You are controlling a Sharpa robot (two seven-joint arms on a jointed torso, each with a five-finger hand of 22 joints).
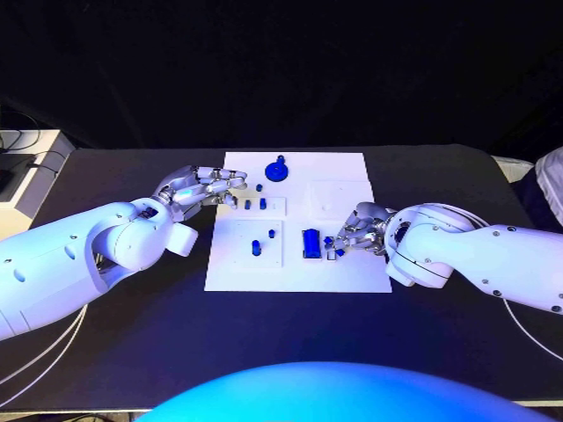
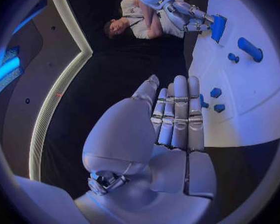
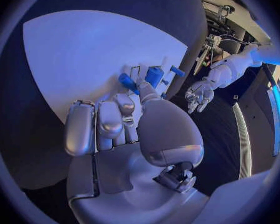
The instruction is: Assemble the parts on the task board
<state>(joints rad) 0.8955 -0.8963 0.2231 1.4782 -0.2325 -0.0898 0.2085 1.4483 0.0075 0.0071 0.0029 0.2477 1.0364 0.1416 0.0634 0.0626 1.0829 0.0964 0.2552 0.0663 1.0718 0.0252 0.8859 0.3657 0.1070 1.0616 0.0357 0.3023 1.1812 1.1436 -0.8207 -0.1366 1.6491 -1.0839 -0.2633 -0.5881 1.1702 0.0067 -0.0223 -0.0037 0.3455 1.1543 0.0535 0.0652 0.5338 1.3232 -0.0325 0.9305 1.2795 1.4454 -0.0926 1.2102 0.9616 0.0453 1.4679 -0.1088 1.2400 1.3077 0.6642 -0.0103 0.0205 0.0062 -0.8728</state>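
In the head view, the white task board point(image 1: 297, 268) is seen lying near the far edge of the black table point(image 1: 142, 334), with wide bare table on every other side of it. The left hand point(image 1: 206, 187) is held over the board's left edge near its far end, fingers loosely curled with nothing seen between them. The right hand point(image 1: 358, 230) is set at the board's right side, its fingertips closed on a small blue piece beside a tall blue block point(image 1: 310, 243). A round blue part point(image 1: 276, 167) is seen near the far edge, and about six small blue pegs point(image 1: 264, 203) are scattered across the board's left half.

In the left wrist view, the left hand point(image 2: 174, 119) is shown with fingers straight and pressed side by side, empty, just beside the board's edge point(image 2: 239, 129). Four small blue pieces and one longer one can be counted there.

In the right wrist view, the right hand point(image 3: 124, 119) is seen at the board's edge point(image 3: 84, 55), its fingers bent onto the small blue piece next to the blue block point(image 3: 154, 76); two further blue pieces sit beside it.
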